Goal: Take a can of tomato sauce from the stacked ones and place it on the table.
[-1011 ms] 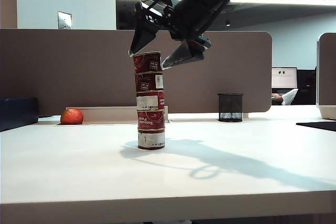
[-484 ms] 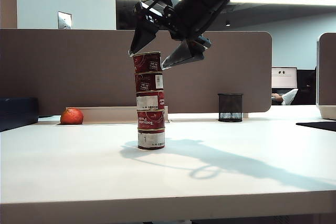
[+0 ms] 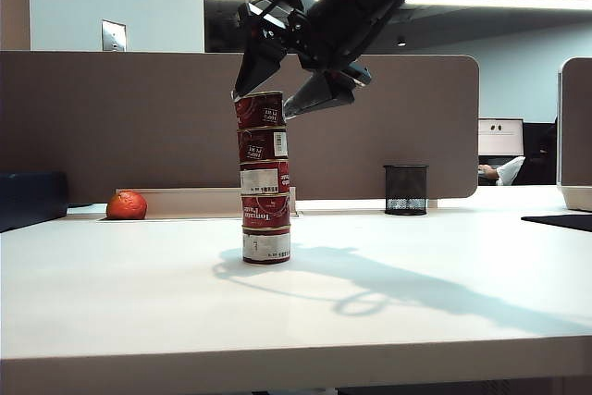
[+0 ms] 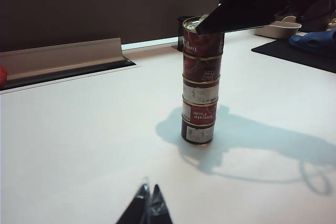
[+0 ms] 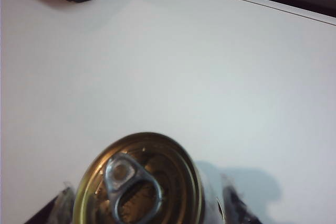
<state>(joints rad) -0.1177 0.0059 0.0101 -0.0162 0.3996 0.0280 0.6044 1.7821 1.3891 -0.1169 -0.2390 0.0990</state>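
Five tomato tins stand stacked mid-tabletop. Right end effector hangs over the stack, fingers spread either side of the top can of tomato sauce, not clamped on it. Left end effector raised over the tabletop, well apart, tips closed together. Orange fruit rests beside the partition.

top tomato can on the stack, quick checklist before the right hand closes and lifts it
1. Right hand straddles the short dark-red top tin with silver rims: ok.
2. Fingers gripping the tin: not ok, still apart from its sides.
3. Stack of matching dark-red tins upright: ok, five high, slight offsets.
4. Top tin's lid centred under the right wrist camera: ok.
5. Bare space on the plain white table for setting it down: ok.
6. Left hand away from the stack: ok, raised over the table.
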